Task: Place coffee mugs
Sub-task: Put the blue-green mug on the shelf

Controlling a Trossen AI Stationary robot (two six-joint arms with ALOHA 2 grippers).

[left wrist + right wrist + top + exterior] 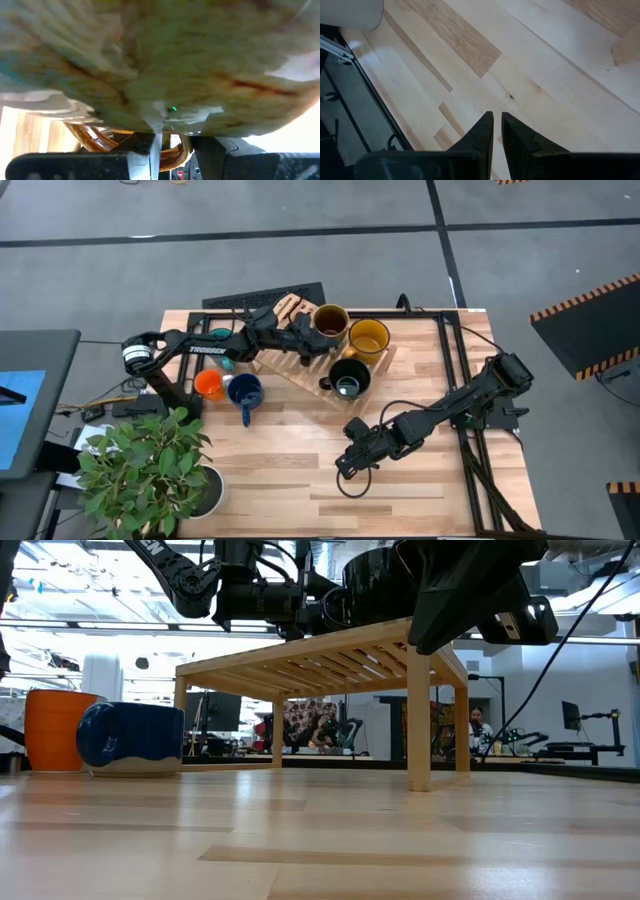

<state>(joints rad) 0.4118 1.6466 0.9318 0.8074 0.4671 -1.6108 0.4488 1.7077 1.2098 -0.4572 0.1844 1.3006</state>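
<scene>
Left gripper: over the slatted wooden rack, at the brown-olive glazed mug. In the left wrist view the two dark fingers close on a thin amber-brown loop, the mug's handle, with the mug's mottled wall filling the frame just beyond them. Grip reads as narrow, clamped on the handle.

Brown-olive mug sits upright at the rack's far edge, mouth up. Just beside it on the rack stands the yellow mug, also upright. The black mug stands on the rack's near edge, handle pointing toward the left arm's side.

Off the rack, on the light wooden table top: the orange mug upright, and the dark blue mug touching or just beside it. The low view shows the blue one standing upright next to the orange one. A teal mug is partly hidden under the left arm.

Right gripper: low over bare table, well apart from the rack; its fingers are almost together, holding nothing.

Green leafy plant in a white pot stands at the table's near left corner.
</scene>
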